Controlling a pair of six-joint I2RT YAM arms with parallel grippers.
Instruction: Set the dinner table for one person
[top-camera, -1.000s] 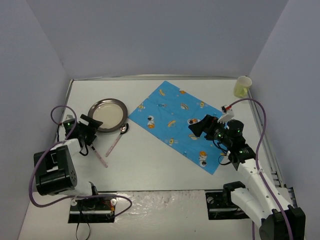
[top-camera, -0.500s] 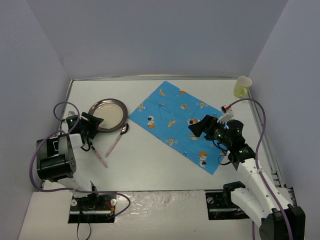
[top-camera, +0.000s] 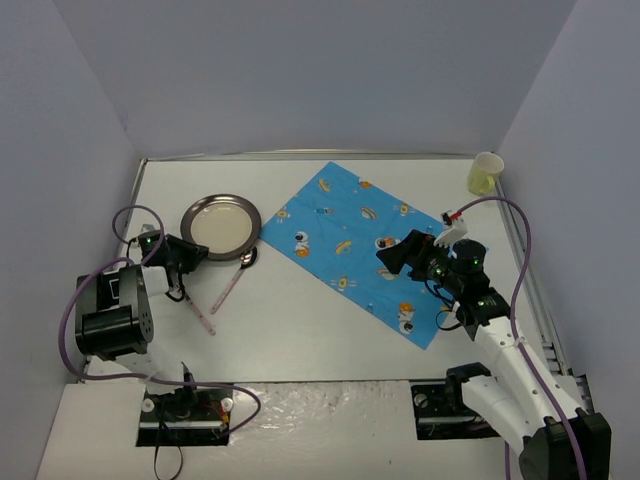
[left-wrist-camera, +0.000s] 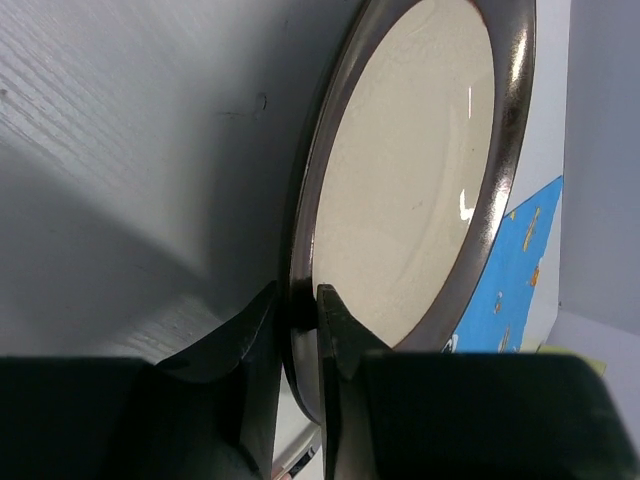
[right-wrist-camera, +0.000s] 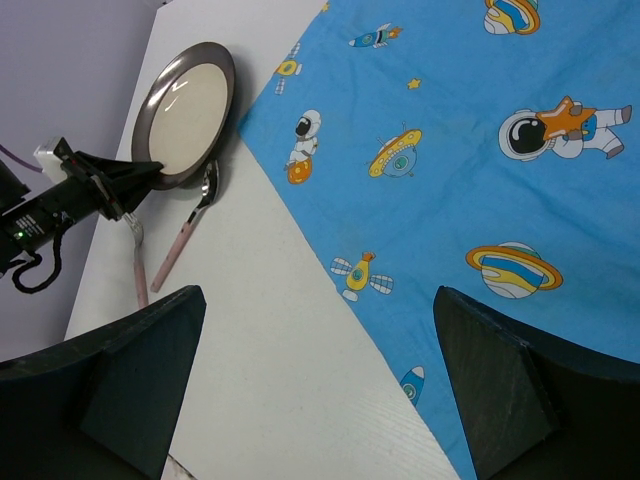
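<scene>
A cream plate with a dark metallic rim (top-camera: 221, 226) (left-wrist-camera: 410, 180) (right-wrist-camera: 185, 108) lies at the back left of the white dinner table (top-camera: 300, 335). My left gripper (top-camera: 193, 252) (left-wrist-camera: 297, 310) is shut on the plate's near-left rim, one finger under it and one on top. Close to the plate lie a pink-handled spoon (top-camera: 233, 279) (right-wrist-camera: 186, 233) and a pink-handled fork (top-camera: 198, 309) (right-wrist-camera: 138, 266). My right gripper (top-camera: 402, 255) (right-wrist-camera: 318, 300) hangs open and holds nothing, above the near edge of the blue astronaut-print cloth (top-camera: 355, 245) (right-wrist-camera: 450, 180).
A pale yellow cup (top-camera: 485, 173) stands at the table's back right corner. Grey walls close in the table on three sides. Both arm bases sit at the near edge.
The left gripper has reached in and closed on the plate's rim, and the plate has shifted slightly to the right. The right arm has not moved.
</scene>
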